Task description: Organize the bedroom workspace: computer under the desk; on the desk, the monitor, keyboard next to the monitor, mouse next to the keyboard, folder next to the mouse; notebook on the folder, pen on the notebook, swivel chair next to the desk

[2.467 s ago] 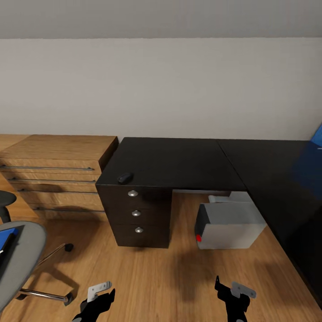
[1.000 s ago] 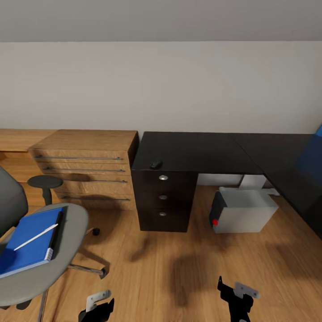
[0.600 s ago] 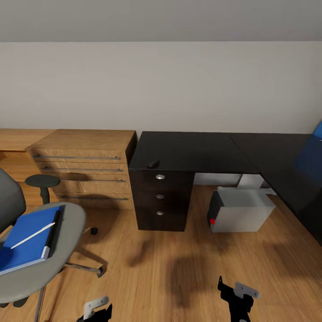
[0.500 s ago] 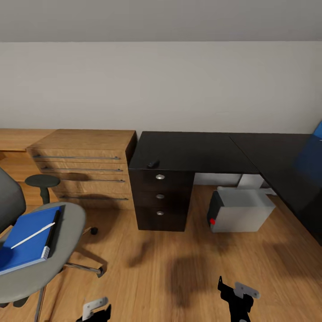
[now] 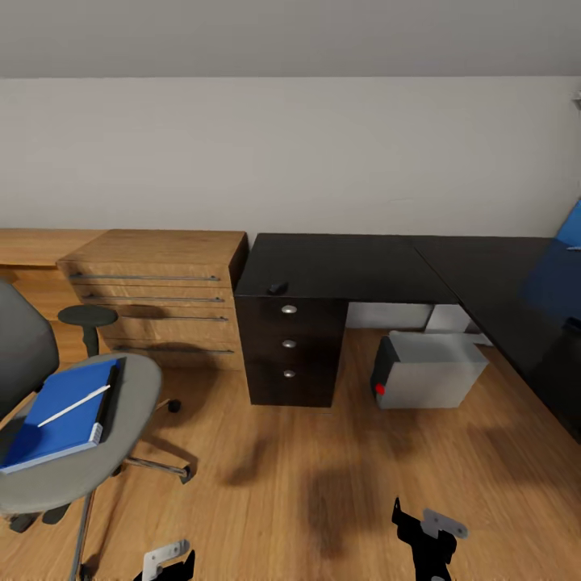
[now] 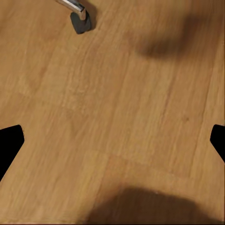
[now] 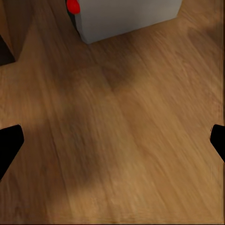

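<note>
The grey swivel chair (image 5: 121, 403) stands at the left on the floor. On its seat lies the blue folder (image 5: 52, 415), with the white pen (image 5: 74, 405) across it and the dark notebook (image 5: 110, 393) along its right edge. The small black mouse (image 5: 277, 286) sits on the black desk (image 5: 363, 262) above the drawer unit. The grey computer (image 5: 432, 373) rests on the floor under the desk. Monitor and keyboard are out of view. My left gripper (image 5: 171, 563) (image 6: 112, 145) and right gripper (image 5: 424, 528) (image 7: 112, 145) hang low over bare floor, both open and holding nothing.
A light wooden drawer chest (image 5: 153, 294) adjoins the desk's left side. A blue panel (image 5: 570, 226) rises at the desk's far right. A chair caster (image 6: 79, 21) shows in the left wrist view, and the computer's corner (image 7: 126, 14) in the right wrist view. Wooden floor (image 5: 307, 484) lies between me and the desk.
The whole picture has shifted: the camera backed away and turned left, bringing the chair with folder, notebook and pen into view. Nothing on the desk or floor moved.
</note>
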Motion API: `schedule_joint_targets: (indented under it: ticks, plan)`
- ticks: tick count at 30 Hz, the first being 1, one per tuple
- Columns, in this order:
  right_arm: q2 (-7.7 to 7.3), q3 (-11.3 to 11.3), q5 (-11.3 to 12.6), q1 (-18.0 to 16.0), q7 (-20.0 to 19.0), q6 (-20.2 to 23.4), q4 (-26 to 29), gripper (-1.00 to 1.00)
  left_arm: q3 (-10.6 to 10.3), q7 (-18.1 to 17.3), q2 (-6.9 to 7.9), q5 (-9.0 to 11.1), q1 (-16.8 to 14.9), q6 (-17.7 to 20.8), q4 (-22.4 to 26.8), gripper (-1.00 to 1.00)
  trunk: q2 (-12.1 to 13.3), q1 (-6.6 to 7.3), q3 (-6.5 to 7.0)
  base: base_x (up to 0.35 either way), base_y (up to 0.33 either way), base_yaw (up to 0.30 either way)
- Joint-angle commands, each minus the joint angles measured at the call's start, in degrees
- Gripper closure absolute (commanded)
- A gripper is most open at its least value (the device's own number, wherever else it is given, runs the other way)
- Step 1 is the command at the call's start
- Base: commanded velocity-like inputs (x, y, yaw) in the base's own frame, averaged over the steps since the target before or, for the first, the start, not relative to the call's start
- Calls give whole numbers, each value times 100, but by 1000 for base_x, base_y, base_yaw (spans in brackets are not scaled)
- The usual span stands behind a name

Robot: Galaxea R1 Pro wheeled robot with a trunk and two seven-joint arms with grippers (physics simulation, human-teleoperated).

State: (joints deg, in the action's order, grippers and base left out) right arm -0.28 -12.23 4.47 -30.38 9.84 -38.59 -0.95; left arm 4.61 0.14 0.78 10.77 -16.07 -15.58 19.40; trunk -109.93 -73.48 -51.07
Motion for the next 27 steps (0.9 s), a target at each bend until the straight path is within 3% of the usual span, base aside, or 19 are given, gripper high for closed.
schedule_joint_targets:
  ticks: [1,27]
  plan:
    - [4,19,45,-5,-9,-25,-10,-100,-4,4,2,32,-4,-20,-4,-100,-2,3,-4,-173,0,0]
    - [-11,19,45,-4,-9,-25,-2,-100,-13,12,1,37,-4,-41,-15,-100,-2,3,-4,-23,0,0]
